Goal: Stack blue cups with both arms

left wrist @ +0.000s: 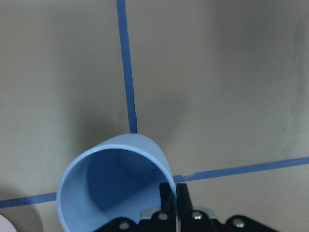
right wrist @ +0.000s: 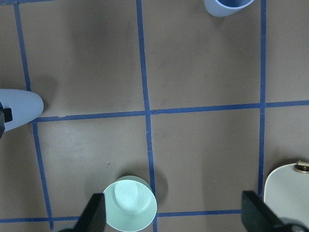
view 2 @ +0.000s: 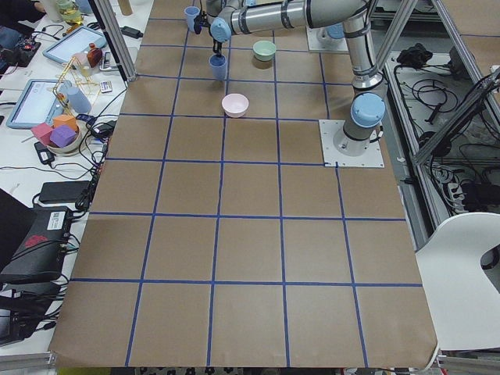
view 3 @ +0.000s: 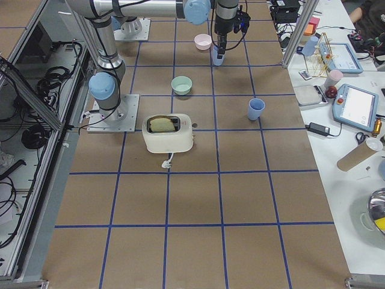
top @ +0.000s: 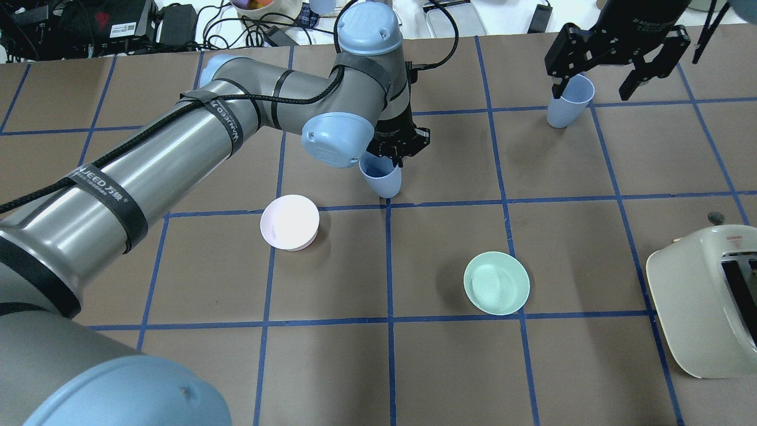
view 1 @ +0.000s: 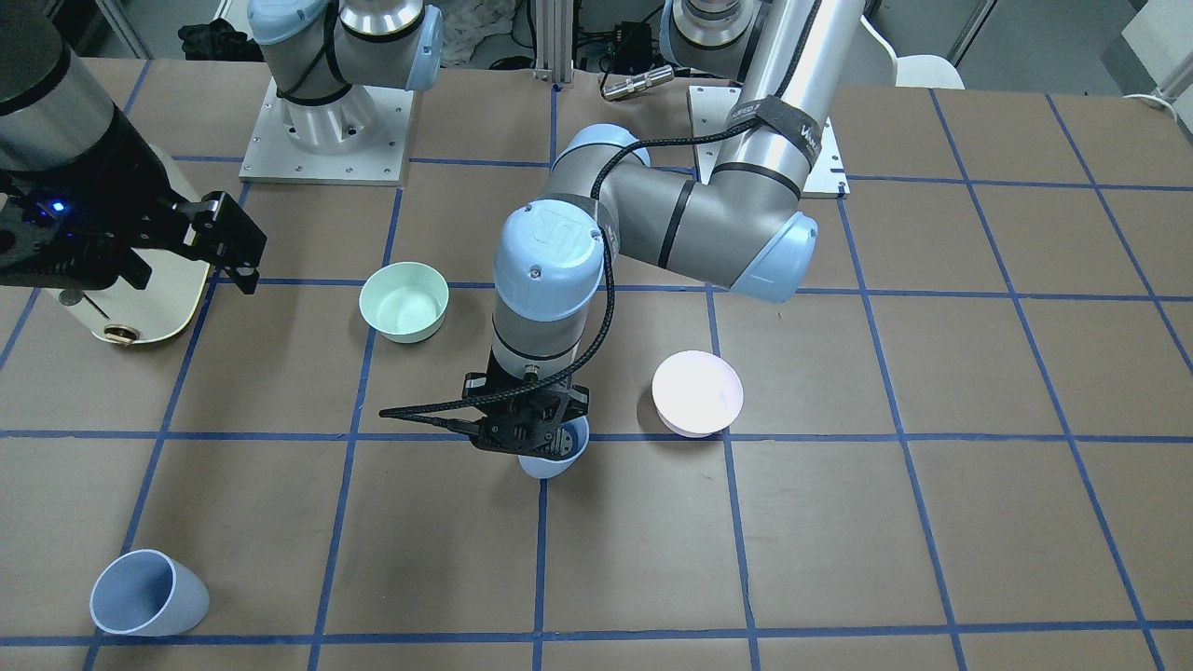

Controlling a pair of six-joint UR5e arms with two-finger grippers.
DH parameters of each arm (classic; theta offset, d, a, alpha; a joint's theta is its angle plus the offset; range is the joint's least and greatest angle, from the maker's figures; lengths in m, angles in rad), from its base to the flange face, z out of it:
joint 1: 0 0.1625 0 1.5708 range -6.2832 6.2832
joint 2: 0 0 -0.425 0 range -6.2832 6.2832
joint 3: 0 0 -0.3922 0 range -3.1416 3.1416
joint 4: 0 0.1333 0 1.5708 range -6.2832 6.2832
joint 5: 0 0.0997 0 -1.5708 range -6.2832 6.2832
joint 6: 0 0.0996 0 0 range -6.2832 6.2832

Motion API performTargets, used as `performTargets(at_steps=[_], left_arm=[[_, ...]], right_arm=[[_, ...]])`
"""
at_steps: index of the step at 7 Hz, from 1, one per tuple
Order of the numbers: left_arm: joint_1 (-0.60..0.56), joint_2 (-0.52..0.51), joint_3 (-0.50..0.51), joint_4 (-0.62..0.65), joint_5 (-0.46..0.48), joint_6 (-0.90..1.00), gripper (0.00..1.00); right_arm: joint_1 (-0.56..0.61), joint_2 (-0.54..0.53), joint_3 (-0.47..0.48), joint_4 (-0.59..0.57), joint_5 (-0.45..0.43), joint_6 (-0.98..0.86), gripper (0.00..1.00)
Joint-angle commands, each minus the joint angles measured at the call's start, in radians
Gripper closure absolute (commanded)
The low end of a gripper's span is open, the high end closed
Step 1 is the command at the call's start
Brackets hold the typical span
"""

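Observation:
My left gripper (top: 395, 151) is shut on the rim of one blue cup (top: 381, 177), which hangs tilted close over the table's middle. In the left wrist view its fingers (left wrist: 176, 195) pinch the rim of that cup (left wrist: 111, 183). The held cup also shows in the front view (view 1: 557, 457) under the gripper (view 1: 529, 436). The second blue cup (top: 566, 103) stands upright on the table at the far right; it also shows in the front view (view 1: 144, 592). My right gripper (top: 591, 89) hovers high above the table, open and empty, as the right wrist view (right wrist: 174, 217) shows.
A pale pink bowl (top: 290, 222) sits left of the held cup. A mint-green bowl (top: 497, 283) sits nearer the robot, right of centre. A cream toaster (top: 704, 296) stands at the right edge. Blue tape lines grid the brown table.

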State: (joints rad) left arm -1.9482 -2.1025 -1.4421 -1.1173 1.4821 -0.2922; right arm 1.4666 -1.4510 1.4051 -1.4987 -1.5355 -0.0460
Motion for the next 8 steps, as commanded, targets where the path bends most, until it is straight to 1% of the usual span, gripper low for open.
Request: performTargets(at_steps=[1, 2, 3, 4, 5, 6, 7, 8], left_arm=[[0.0, 0.03, -0.001, -0.012, 0.0, -0.004, 0.0], [0.005, 0.082, 0.012, -0.092, 0.003, -0.004, 0.0], [0.014, 0.158, 0.028, -0.233, 0.003, 0.008, 0.0], [0.046, 0.236, 0.017, -0.345, 0.004, 0.014, 0.0], [0.11, 0.313, -0.007, -0.431, 0.003, 0.083, 0.0], [0.159, 0.408, -0.074, -0.488, 0.004, 0.155, 0.0], [0.205, 0.483, -0.146, -0.472, 0.006, 0.212, 0.0], [0.279, 0.531, -0.161, -0.449, 0.023, 0.276, 0.0]], right_arm=[[0.0, 0.0, 0.002, 0.0, 0.0, 0.001, 0.0], [0.0, 0.0, 0.002, -0.002, 0.002, 0.002, 0.0], [0.001, 0.0, 0.002, -0.002, 0.003, 0.003, 0.0], [0.0, 0.001, 0.005, -0.002, 0.008, 0.003, 0.0], [-0.002, 0.004, 0.003, -0.002, 0.006, 0.002, 0.0], [-0.032, 0.02, -0.001, -0.008, 0.008, 0.0, 0.0], [-0.049, 0.079, -0.023, -0.052, 0.003, -0.002, 0.0], [-0.054, 0.137, -0.079, -0.095, -0.001, -0.008, 0.0]])
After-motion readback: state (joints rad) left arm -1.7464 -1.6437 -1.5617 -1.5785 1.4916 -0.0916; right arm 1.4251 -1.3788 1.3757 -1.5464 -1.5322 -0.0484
